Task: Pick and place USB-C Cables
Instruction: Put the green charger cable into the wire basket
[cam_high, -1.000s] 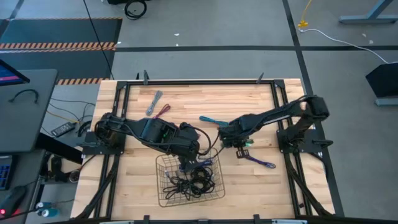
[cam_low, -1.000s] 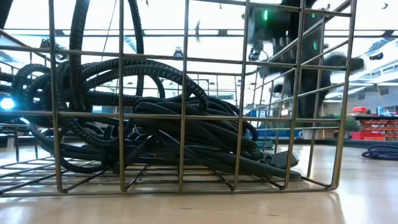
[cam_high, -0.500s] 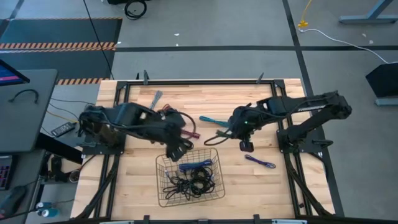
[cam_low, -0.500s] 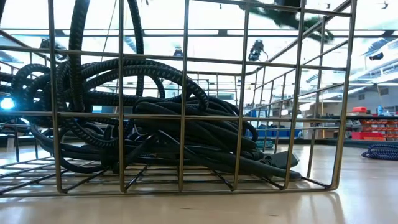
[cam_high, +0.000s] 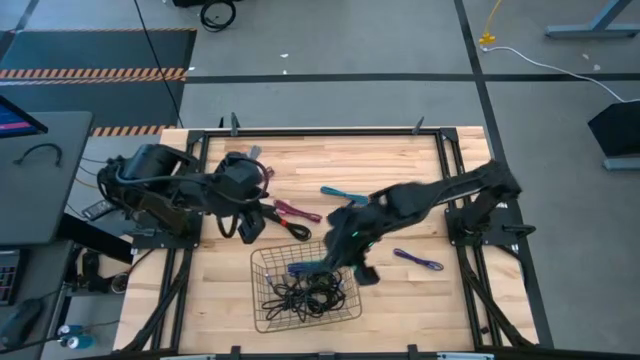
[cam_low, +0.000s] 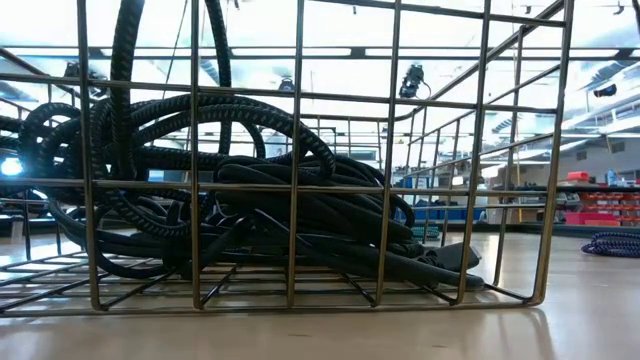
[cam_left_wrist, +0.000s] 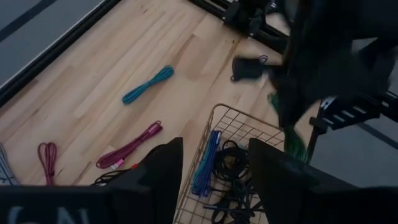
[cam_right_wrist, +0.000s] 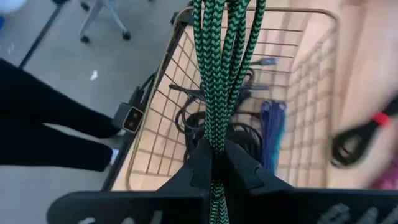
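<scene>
I had swung my right gripper (cam_right_wrist: 214, 163), clamped on the green cable (cam_right_wrist: 222, 68), over the basket (cam_high: 262, 262), ready to drop

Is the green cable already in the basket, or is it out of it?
Out. The right gripper is shut on the green cable, which hangs above the basket; black and blue cables lie inside.

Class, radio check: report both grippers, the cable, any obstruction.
Right gripper shut on green cable, over basket. Left gripper open, empty. Nothing blocking.
</scene>
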